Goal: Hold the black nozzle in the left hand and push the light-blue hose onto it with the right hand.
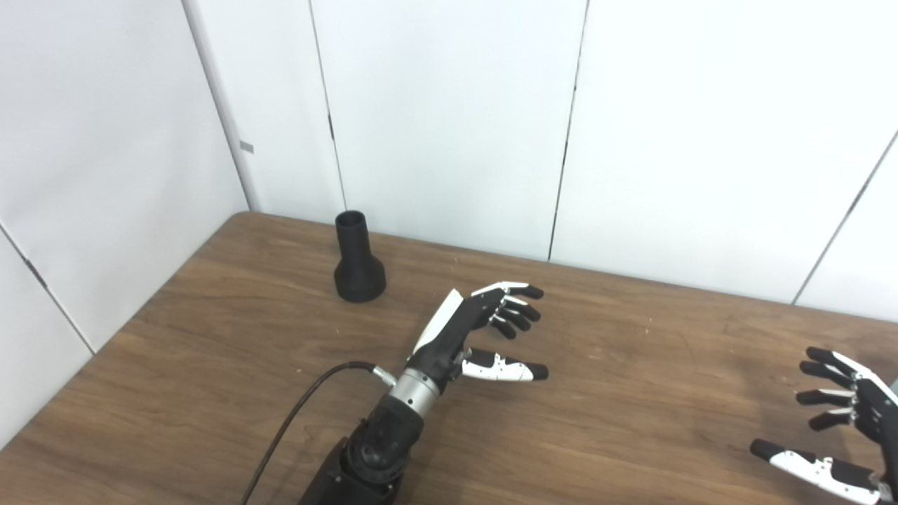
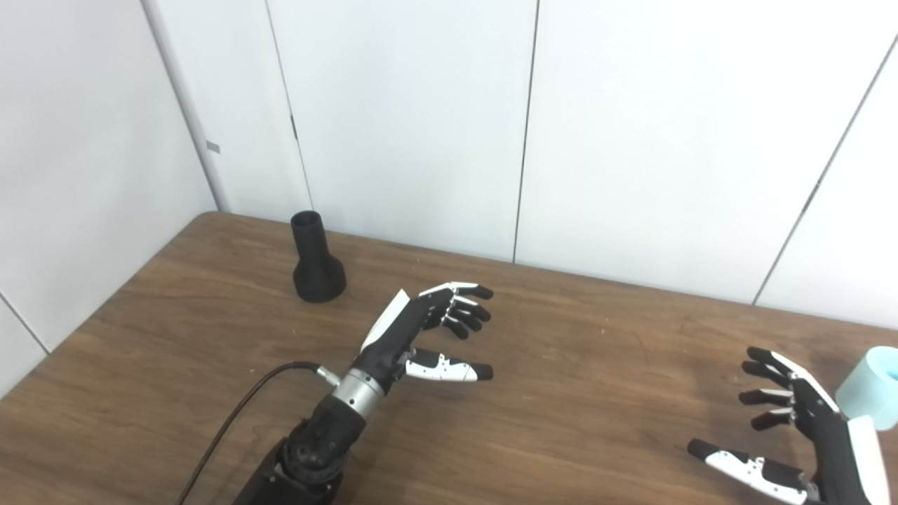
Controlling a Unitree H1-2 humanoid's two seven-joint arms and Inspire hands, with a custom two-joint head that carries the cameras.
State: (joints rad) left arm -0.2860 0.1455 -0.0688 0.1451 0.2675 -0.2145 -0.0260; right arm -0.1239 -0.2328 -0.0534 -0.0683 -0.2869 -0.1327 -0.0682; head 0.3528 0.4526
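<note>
Fingers (image 1: 515, 308) of your left hand (image 1: 477, 330) are spread and lightly curled, thumb set apart below them, and they hold nothing — the hand hangs over the table (image 1: 631, 393) with its palm turned toward the right side of the scene. Take the black nozzle (image 1: 358, 259) as your landmark: it stands upright on its wide base near the table's far left corner, narrow mouth up, and your left hand sits nearer to you than the nozzle and off to its right, clearly apart from it. A black cable (image 1: 302, 414) loops out from the left wrist and runs down toward the bottom edge, on the near side of the nozzle. Your right hand (image 2: 793, 428) is far to the right of the nozzle, low at the near right of the table, also open — fingers fanned, thumb stretched out toward the left, nothing in its grasp. Just beyond that hand, at the right edge of the right eye view, you can see the round end of the light-blue hose (image 2: 870, 379), cut off by the frame and close beside the fingers' back side; whether it touches the hand cannot be told. White wall panels (image 1: 449, 105) rise behind the nozzle and along the table's far edge.
</note>
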